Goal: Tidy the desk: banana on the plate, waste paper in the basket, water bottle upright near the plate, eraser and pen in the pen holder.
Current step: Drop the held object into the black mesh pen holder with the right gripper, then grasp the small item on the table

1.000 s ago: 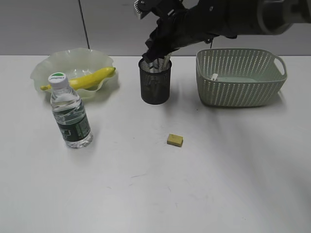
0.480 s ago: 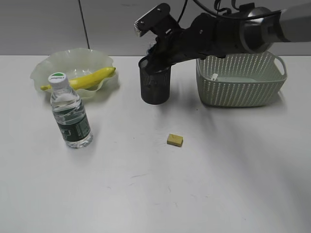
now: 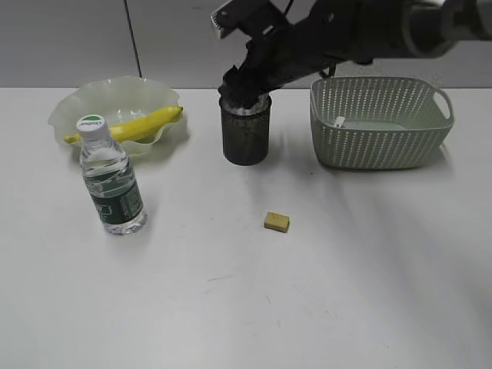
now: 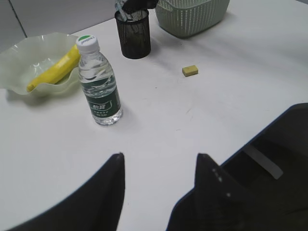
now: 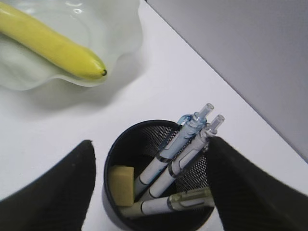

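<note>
Oddly, the waste paper could not be clearly made out: only a small white scrap (image 3: 339, 121) showed inside the basket (image 3: 380, 146) near the table's (image 3: 346, 307) far right corner, and most of the basket's floor was hidden by its perforated wall. The left end effector (image 4: 159, 163) appeared only as two dark fingers at the bottom of its wrist view, spread apart and holding nothing. The right end effector (image 5: 149, 168) hung directly over the pen holder (image 5: 159, 226), its dark fingers released on either side of the rim, gripping nothing. The black mesh pen holder, at the middle of the far edge, held pens (image 5: 185, 144), two leaning upright with clear tops and another lying low, plus a yellowish eraser (image 5: 121, 184). A second yellowish eraser block (image 3: 277, 222) lay on the open table toward the middle. The bright-yellow banana (image 3: 127, 127) rested in the ruffled pale-green plate (image 3: 77, 104) near the far left corner. The water bottle (image 3: 111, 181) stood upright just in front of the plate.
</note>
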Available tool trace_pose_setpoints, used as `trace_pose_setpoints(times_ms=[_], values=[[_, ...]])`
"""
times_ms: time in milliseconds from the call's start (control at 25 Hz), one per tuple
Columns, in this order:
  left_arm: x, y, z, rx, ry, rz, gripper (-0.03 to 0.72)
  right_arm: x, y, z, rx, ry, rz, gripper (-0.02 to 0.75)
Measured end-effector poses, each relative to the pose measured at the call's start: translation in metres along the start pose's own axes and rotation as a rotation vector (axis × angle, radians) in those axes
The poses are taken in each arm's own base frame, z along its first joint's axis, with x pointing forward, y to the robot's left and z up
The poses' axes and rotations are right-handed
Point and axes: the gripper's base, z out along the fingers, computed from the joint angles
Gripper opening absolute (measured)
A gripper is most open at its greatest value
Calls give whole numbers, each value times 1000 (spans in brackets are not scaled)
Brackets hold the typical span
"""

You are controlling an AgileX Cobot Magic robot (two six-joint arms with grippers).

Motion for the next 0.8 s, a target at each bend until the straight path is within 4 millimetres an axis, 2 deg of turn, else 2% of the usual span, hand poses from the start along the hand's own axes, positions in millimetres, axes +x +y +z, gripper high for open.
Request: trace_pose_setpoints(times_ms=[200,360,520,640,800], values=[[0,0,0,0,0,0,354,-29,2,-56,-123,66,-52,564],[0,0,0,0,0,0,352,-38,2,-98,-155,194,50,564],[0,0,0,0,0,0,352,-34,1,-132,-145,332,71,564],[0,0,0,0,0,0,351,-30,5,-163,-147,372,113,564],[0,0,0,0,0,0,351,-12,15,-199,-141,400,166,564]])
